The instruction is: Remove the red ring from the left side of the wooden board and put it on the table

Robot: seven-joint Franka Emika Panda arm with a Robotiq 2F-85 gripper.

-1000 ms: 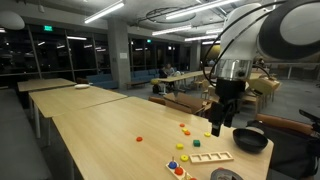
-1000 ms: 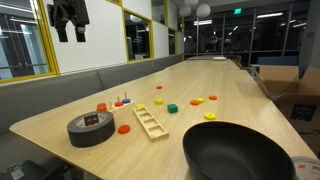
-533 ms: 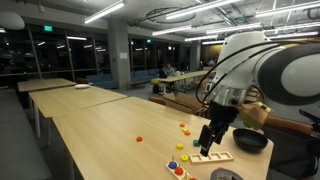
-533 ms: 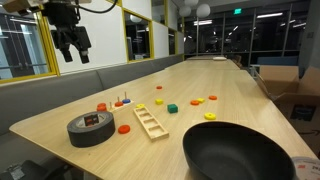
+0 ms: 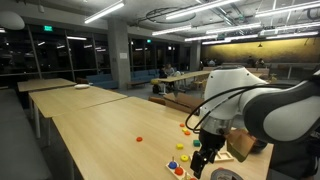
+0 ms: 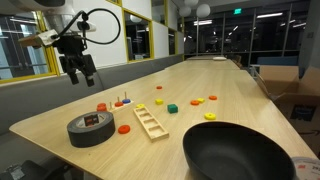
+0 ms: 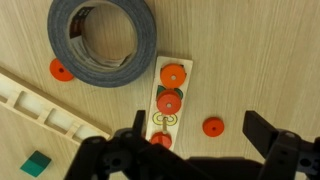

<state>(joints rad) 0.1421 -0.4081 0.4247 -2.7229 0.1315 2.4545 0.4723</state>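
The small wooden board [image 7: 166,112] lies below the tape roll in the wrist view. It carries a red ring [image 7: 173,75] at its top end, a second red ring [image 7: 168,102] in the middle and a third [image 7: 160,140] further down, partly behind my finger. My gripper [image 7: 200,135] is open and empty above the board's lower end and a loose red ring [image 7: 212,127] on the table. In both exterior views the gripper [image 6: 80,72] [image 5: 203,160] hangs above the board [image 6: 120,103].
A grey tape roll [image 7: 100,40] [image 6: 90,128] lies beside the board, a slotted wooden rack [image 7: 40,105] [image 6: 151,121] next to it. Another loose red ring [image 7: 62,70] and a green block [image 7: 35,165] lie nearby. A black bowl [image 6: 240,155] stands at the table's near edge.
The arm has come down from high above the table toward the board and tape roll. The gripper has stayed open. No object has moved.
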